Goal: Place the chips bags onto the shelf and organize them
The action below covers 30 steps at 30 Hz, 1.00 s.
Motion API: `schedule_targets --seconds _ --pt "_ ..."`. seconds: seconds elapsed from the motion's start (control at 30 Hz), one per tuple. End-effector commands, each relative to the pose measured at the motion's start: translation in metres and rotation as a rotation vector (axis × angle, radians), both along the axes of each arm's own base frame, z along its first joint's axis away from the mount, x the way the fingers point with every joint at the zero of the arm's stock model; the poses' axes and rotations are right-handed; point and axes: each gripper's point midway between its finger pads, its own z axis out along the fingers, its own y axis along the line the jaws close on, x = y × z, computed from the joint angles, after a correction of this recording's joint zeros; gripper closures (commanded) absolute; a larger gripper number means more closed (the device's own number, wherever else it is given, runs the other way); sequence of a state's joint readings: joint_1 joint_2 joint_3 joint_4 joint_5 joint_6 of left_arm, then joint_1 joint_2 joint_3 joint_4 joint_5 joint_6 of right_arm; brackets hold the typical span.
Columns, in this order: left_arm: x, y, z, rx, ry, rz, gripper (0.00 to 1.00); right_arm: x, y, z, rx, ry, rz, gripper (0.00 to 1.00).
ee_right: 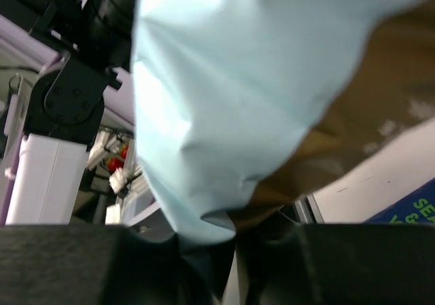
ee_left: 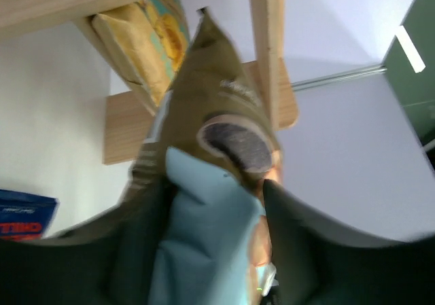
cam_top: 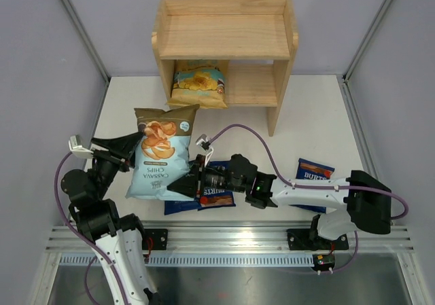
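White table (cam_top: 299,115) and grey walls (cam_top: 41,60) are being shown from overhead.
- The shelf (cam_top: 224,37) is being seen at the far edge, well beyond both pairs of fingers.
- The yellow-and-teal bag (cam_top: 198,81) is being kept on the lower tier, at its left end.
- The cassava bag (cam_top: 160,159) is being held up off the table between the two grippers. The left gripper (cam_top: 136,150) is being kept at its left edge, and the right gripper (cam_top: 185,183) at its lower right corner.
- A BURTS bag (cam_top: 216,198) is being covered in part, lying just beneath the right fingers.
- A second BURTS bag (cam_top: 315,171) is being left well to the right of them.

Left wrist view:
- The left gripper (ee_left: 211,203) is being held with its fingers (ee_left: 292,250) spread apart. The cassava bag (ee_left: 217,115) is being framed between them, its brown top pointing away.
- The shelf (ee_left: 268,47) and the yellow-and-teal bag (ee_left: 143,40) are being seen beyond the fingertips.
- A BURTS bag (ee_left: 24,213) is being glimpsed far to the left of the left finger.

Right wrist view:
- The right gripper (ee_right: 217,250) is being closed on the cassava bag (ee_right: 224,101). The bag's lowest fold is being pinched in the narrow gap between the fingers (ee_right: 340,264).
- The left arm (ee_right: 68,108) is being seen beyond the bag, to the left.
- A blue BURTS bag (ee_right: 408,213) is being seen just above the right finger.
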<state>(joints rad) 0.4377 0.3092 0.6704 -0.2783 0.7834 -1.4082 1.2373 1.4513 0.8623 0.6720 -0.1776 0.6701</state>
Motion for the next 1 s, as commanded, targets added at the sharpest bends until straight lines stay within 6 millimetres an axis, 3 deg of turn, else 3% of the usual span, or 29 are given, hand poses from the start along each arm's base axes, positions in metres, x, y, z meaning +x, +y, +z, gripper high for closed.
schedule_targets --seconds 0.0,0.1,0.3,0.43,0.57,0.73,0.87,0.97 --pt "-0.018 -0.019 0.028 0.12 -0.166 -0.103 0.26 -0.019 -0.015 0.042 0.071 -0.173 0.081 0.76" --pt "-0.024 -0.025 0.034 0.211 -0.214 -0.131 0.01 -0.03 -0.033 0.051 0.06 -0.228 0.112 0.79" --pt "-0.038 -0.04 0.037 0.448 -0.304 -0.271 0.01 -0.05 -0.084 0.064 0.035 -0.323 0.139 0.82" --pt "-0.048 -0.052 0.039 0.455 -0.376 -0.371 0.01 -0.057 -0.109 0.075 0.036 -0.399 0.138 0.85" --pt "-0.052 -0.057 0.039 0.433 -0.379 -0.411 0.01 -0.06 -0.129 0.086 0.039 -0.471 0.12 0.87" --pt "-0.04 -0.057 0.029 0.373 -0.33 -0.454 0.01 -0.061 -0.143 0.099 0.046 -0.558 0.102 0.87" --pt "-0.025 -0.062 0.021 0.24 -0.24 -0.48 0.01 -0.062 -0.153 0.102 0.03 -0.658 0.101 0.88" --pt "-0.015 -0.079 0.009 0.102 -0.11 -0.519 0.01 -0.057 -0.16 0.103 0.015 -0.741 0.071 0.88"
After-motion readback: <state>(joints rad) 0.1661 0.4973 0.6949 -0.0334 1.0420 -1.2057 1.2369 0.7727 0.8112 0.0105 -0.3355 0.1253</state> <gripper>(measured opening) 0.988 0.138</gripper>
